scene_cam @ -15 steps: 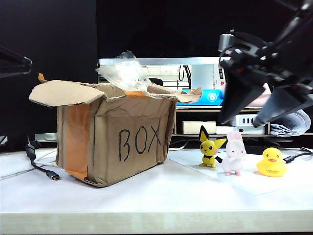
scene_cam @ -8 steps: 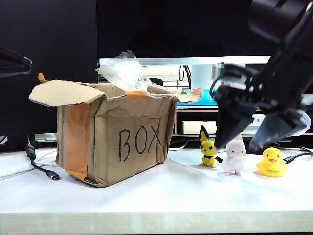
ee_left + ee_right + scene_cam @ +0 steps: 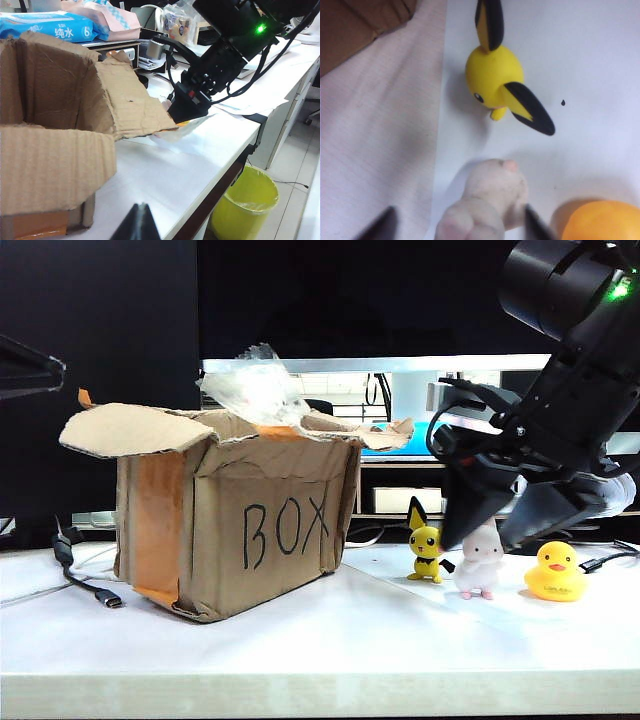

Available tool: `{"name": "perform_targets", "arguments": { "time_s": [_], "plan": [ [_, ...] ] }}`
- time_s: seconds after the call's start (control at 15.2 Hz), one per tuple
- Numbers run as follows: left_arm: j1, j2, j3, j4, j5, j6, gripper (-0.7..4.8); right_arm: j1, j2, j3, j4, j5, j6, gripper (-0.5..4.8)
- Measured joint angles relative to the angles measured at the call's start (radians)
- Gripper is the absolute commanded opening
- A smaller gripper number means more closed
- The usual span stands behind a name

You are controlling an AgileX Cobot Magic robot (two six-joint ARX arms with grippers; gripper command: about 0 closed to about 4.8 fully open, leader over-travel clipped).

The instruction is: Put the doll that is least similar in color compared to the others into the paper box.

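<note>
You get a bright white bench (image 3: 330, 640) against black backdrop, soft shadows, and a blurry, close-up right wrist view.

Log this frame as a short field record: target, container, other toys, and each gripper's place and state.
target: white rabbit doll, standing on the table
container: paper box, flaps open, left of the toys
other toys: yellow mouse figurine, rubber duck either side of the rabbit
right gripper: straddling the rabbit's head, jaws apart, not yet clamped
left gripper: only a dark tip shows; shut, empty
</note>
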Motion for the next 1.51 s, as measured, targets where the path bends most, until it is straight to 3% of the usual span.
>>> {"name": "perform_targets", "arguments": {
  "time_s": [0.07,0.13,0.39,0.79,1.05,1.32,1.38,1.51],
  "plan": [
    [0.0,0.0,0.0,0.0,0.0,0.0,-0.05,0.0,0.0,0.0,0.0,0.0,0.0,1.15],
    [0.0,0.0,0.0,0.0,0.0,0.0,-0.05,0.0,0.0,0.0,0.0,0.0,0.003,0.51],
    [0.0,0.0,0.0,0.0,0.0,0.0,-0.06,0.0,-0.001,0.0,0.0,-0.017,0.003,0.02],
    [0.0,0.0,0.0,0.0,0.0,0.0,-0.05,0.0,-0.05,0.013,-0.049,-0.05,0.003,-0.01],
    [0.0,0.0,0.0,0.0,0.0,0.0,-0.05,0.0,-0.216,0.166,-0.216,-0.05,-0.016,-0.01],
    [0.0,0.0,0.0,0.0,0.0,0.0,-0.05,0.0,-0.264,0.291,-0.217,-0.05,-0.016,-0.01],
    [0.0,0.0,0.0,0.0,0.0,0.0,-0.05,0.0,-0.262,0.294,-0.215,-0.068,-0.016,-0.01],
    [0.0,0.0,0.0,0.0,0.0,0.0,-0.05,0.0,-0.198,0.293,-0.144,-0.212,0.016,-0.01]
  ]
}}
